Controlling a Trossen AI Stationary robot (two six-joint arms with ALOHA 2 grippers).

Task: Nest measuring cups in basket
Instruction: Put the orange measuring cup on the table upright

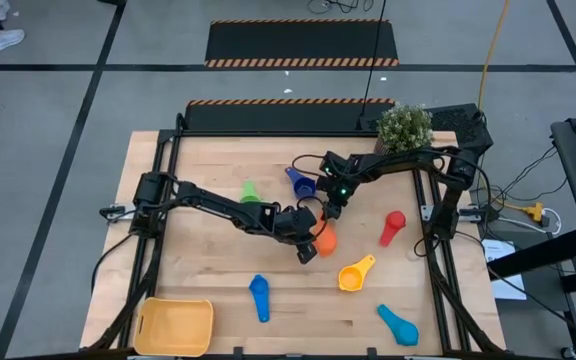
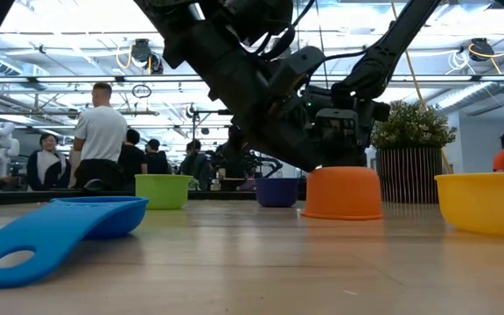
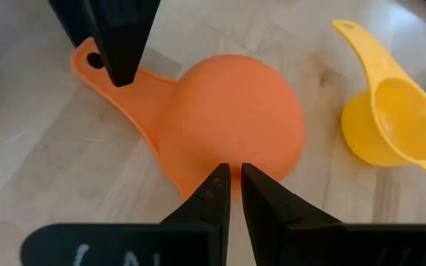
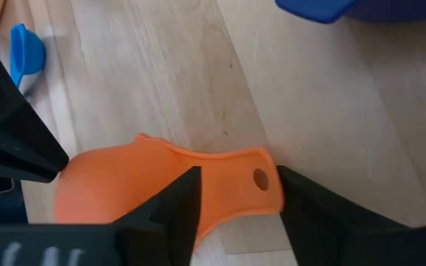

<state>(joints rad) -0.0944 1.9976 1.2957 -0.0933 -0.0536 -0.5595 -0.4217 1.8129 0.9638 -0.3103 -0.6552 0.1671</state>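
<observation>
in the high view the orange measuring cup (image 1: 325,240) is partly covered by the two grippers, but a good part of it shows. the low view shows it upside down on the table (image 1: 208,270), rim down, with the dark arms hiding its top. its handle is hidden there.

the left gripper (image 3: 231,193) sits at the domed bottom of the orange cup with its fingers nearly touching each other; they look clenched on nothing, their tips just at the cup's edge. the right gripper (image 4: 231,193) straddles the cup's handle, one finger on each side, with gaps still showing, so it is not yet clamped on it.

the basket (image 1: 174,326) lies well apart from both grippers, at the table's near left corner, with nothing visible in it. a yellow cup (image 1: 356,274) lies near the left gripper, rim up.
</observation>
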